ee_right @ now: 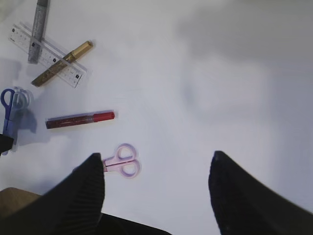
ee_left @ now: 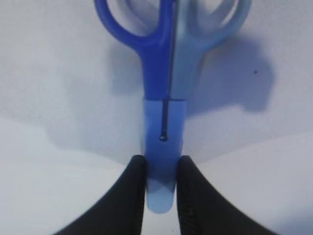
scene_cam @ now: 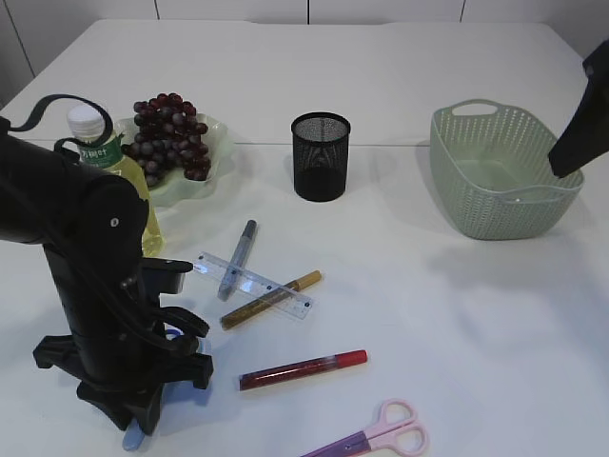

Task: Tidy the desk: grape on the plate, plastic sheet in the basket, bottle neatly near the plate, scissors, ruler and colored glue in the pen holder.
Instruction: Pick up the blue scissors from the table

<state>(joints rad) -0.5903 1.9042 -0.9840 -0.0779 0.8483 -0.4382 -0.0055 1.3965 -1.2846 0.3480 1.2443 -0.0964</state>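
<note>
From the exterior view, I have the left arm down low at about 7 o'clock on the table (scene_cam: 457,324), its bulk hiding most of what it works on; only a pale blue tip (scene_cam: 132,439) pokes out beneath it. The grapes (scene_cam: 169,135) already sit on the plate (scene_cam: 217,157) at 10 o'clock, with the bottle (scene_cam: 114,171) just beside it. The pen holder (scene_cam: 321,155) stands empty-looking at 12 o'clock, the basket (scene_cam: 495,171) at 2 o'clock. The ruler (scene_cam: 255,286), silver glue pen (scene_cam: 238,258) and gold glue pen (scene_cam: 271,299) lie crossed near the middle, the red glue pen (scene_cam: 303,369) below them, and the pink scissors (scene_cam: 376,436) at 5 o'clock.

In the left wrist view, my left claw (ee_left: 161,183) is closed on the blue scissors (ee_left: 164,98), pinching the pale blade sheath between its fingers (ee_left: 133,196), handles pointing away toward 12 o'clock. The scissors seem to lie on the table, though I can't tell for certain.

In the right wrist view, my right claw (ee_right: 156,181) hangs wide open and empty, high above the table, the pink scissors toward 7 o'clock.

I judge the step in hand is the scissors into the pen holder. Next I need a clean lift, a carry toward 1 o'clock, and a tilt to upright so they drop in without tipping the holder.
</note>
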